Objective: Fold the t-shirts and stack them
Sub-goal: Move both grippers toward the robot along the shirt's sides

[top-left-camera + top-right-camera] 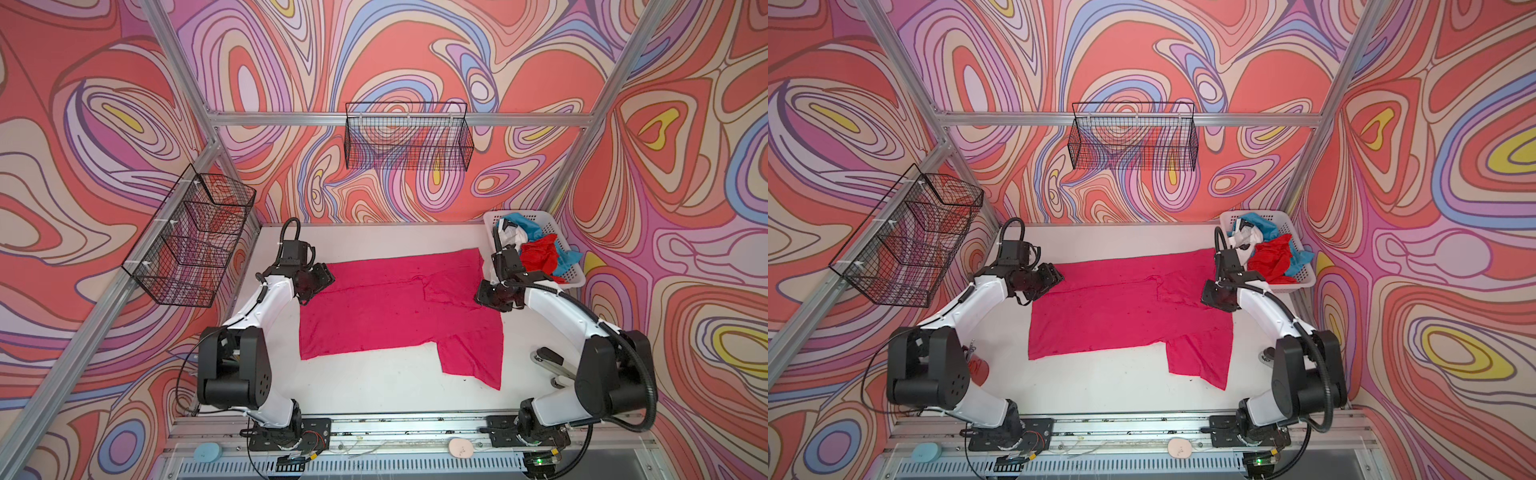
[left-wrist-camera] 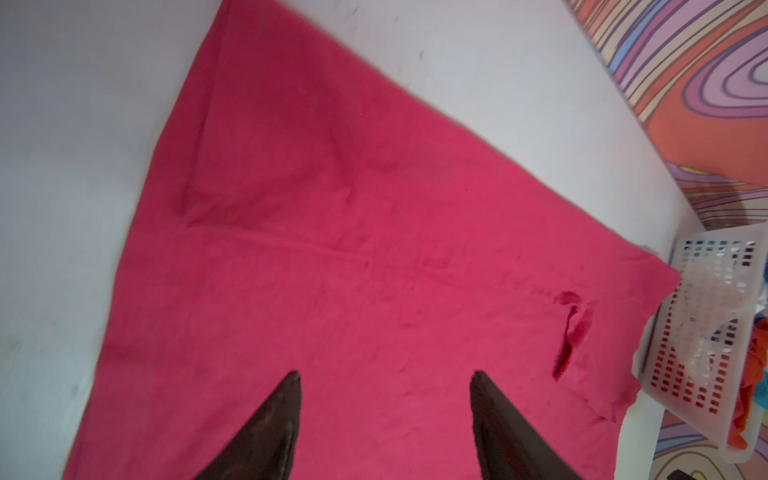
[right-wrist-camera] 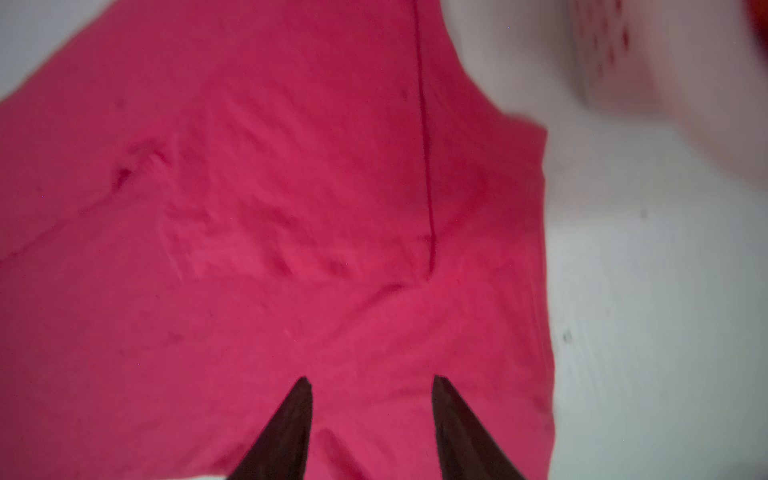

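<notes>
**Pink shirt flat on the table, both claws open above it**

A white table (image 1: 374,390) sits inside a booth of swirl-patterned walls (image 1: 83,124) on an aluminium frame. One wire basket (image 1: 187,245) hangs on the left wall and another, the back basket (image 1: 409,141), on the far wall.

The left claw (image 2: 385,376) hovers over the left end of the pink shirt (image 1: 386,316). Its jaws are set wide apart and hold nothing; only cloth shows between the tips.

The pink shirt lies spread at mid-table. In both top views its long axis runs left to right. The straight end is at the left. At the right end, one sleeve juts toward the near edge and the far sleeve is folded in over the body.

The right claw (image 3: 372,380) hangs over that right end with its jaws parted, also empty.

In the far right corner, just beside the pink shirt, a white bin (image 1: 528,213) holds a teal shirt (image 1: 521,222), a white shirt (image 1: 509,239) and a red shirt (image 1: 538,255), all bunched together.
</notes>
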### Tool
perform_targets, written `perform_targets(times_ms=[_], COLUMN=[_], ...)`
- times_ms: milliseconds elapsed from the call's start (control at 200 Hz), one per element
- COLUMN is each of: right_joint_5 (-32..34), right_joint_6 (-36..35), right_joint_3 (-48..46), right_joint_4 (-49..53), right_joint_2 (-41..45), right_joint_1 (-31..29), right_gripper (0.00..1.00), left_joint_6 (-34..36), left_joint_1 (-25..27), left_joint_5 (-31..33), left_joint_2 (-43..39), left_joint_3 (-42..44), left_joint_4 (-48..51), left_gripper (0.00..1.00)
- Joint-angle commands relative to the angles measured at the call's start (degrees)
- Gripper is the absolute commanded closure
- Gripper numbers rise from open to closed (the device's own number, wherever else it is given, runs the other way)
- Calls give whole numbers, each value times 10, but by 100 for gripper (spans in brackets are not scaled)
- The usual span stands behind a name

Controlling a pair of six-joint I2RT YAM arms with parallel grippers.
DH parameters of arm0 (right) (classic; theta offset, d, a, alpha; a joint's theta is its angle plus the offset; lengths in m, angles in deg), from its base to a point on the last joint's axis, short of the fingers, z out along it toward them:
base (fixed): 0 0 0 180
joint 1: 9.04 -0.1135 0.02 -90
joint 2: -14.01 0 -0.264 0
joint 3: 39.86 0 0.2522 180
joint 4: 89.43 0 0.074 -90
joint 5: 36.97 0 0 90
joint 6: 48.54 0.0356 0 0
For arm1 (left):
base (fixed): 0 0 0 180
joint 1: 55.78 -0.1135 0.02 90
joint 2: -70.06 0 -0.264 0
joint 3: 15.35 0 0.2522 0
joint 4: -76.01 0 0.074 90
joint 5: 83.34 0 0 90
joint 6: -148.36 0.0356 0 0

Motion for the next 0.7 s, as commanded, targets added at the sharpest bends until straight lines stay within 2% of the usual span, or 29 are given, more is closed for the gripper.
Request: perform_targets(times_ms=[0,155,305,411,526,691], right_joint_5=[-26,-32,-20,-37,-34,-15], right_joint_6=[79,141,180,207,233,248], right_joint_3=[-81,-167,-216,-240,-256,-253], right_joint_4=[50,104,177,186,170,156], right_joint_2=[57,148,237,276,282,247], right_joint_1=[3,2,3,2,2,-1], right_gripper=[50,47,48,51,52,52], left_joint_6=[-51,-89,-94,-97,-102,-117], left_joint_1=[1,4,4,5,6,6], left_joint_5=[13,7,10,9,13,16], left_joint_2=[-48,-109,-136,-143,-154,-171], left_joint_3=[84,153,177,185,192,198], left_joint_4=[50,75,96,104,118,127], left_gripper=[35,36,36,36,37,38])
